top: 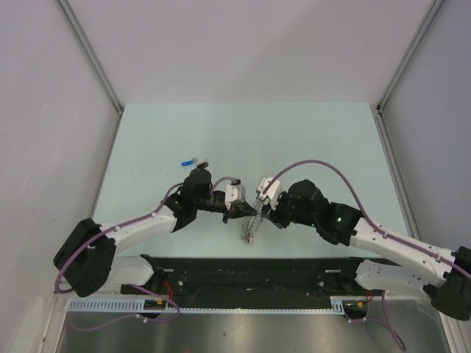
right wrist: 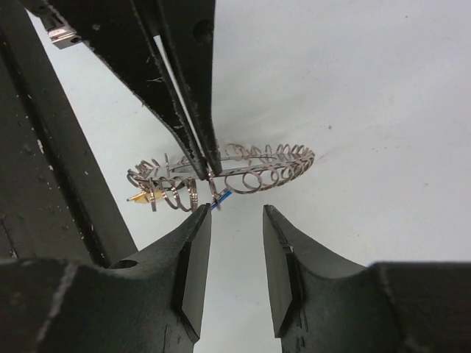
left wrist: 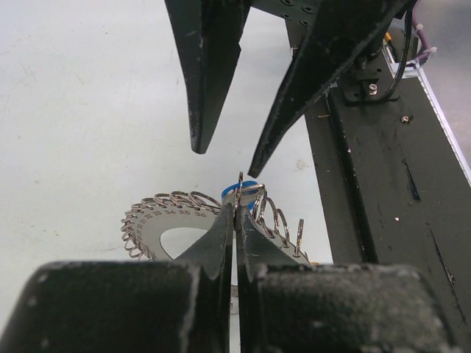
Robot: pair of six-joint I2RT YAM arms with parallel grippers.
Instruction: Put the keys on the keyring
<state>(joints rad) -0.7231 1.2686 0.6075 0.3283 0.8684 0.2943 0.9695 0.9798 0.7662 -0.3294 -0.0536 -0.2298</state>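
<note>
Left fingers [left wrist: 218, 243] are clenched tight on the keyring [left wrist: 165, 224], pinching its rim among the wire loops. Right fingers [right wrist: 193, 257] are parted, tips just beside the keyring, gripping nothing. A blue key head [left wrist: 249, 185] peeks out right at the pinch. Another blue key [top: 192, 160] lies on the surface [top: 309, 140], well apart from the keyring.

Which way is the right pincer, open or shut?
Open. The right pincer shows a clear gap between its fingers, with nothing held in it; the keyring sits just beyond, pinched by the left pincer.
</note>
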